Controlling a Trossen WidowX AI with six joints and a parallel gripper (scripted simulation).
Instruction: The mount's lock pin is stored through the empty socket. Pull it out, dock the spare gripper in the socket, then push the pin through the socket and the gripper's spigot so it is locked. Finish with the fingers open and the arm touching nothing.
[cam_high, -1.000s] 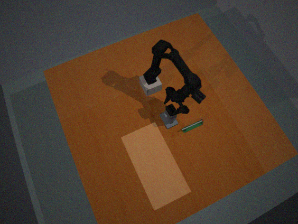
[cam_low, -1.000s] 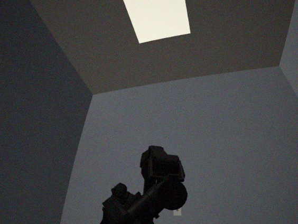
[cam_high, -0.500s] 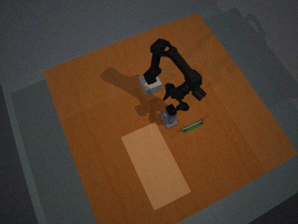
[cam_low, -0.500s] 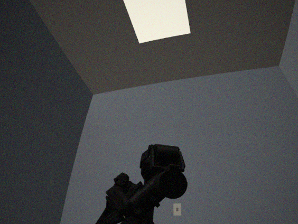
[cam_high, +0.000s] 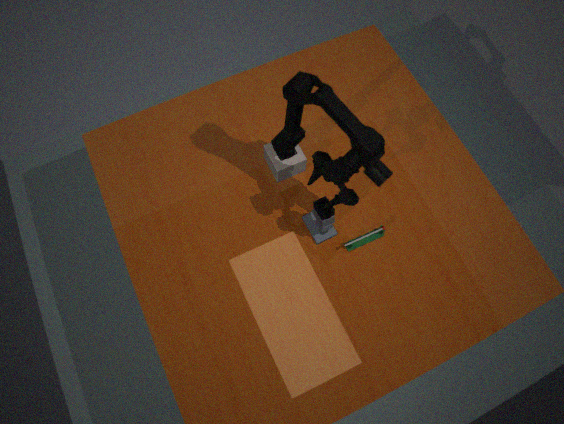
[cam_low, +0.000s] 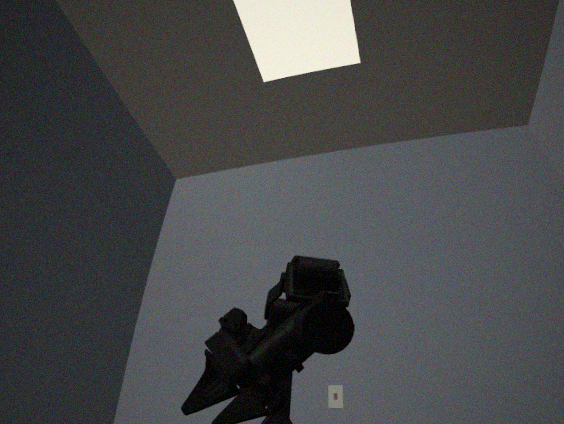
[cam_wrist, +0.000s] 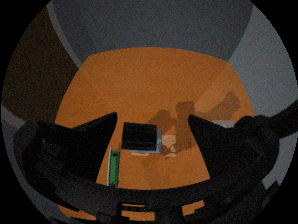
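Observation:
My gripper (cam_high: 321, 194) (cam_low: 200, 417) (cam_wrist: 153, 116) is open and empty, with its fingers spread wide above the mount. The black spare gripper (cam_high: 324, 207) (cam_wrist: 139, 136) sits upright on the socket of the grey-blue mount (cam_high: 318, 237) (cam_wrist: 159, 145), below and apart from my fingertips. How deep its spigot sits is hidden. A green piece with a white strip (cam_high: 366, 239) (cam_wrist: 114, 170) lies on the table beside the mount. I cannot tell whether the lock pin lies in or on it; no pin shows clearly through the socket.
The pale block (cam_high: 283, 169) under my arm's base stands behind the mount. A flat pale rectangle (cam_high: 295, 315) lies in front of the mount on the orange table (cam_high: 425, 300). My arm's shadow falls across the table near the mount.

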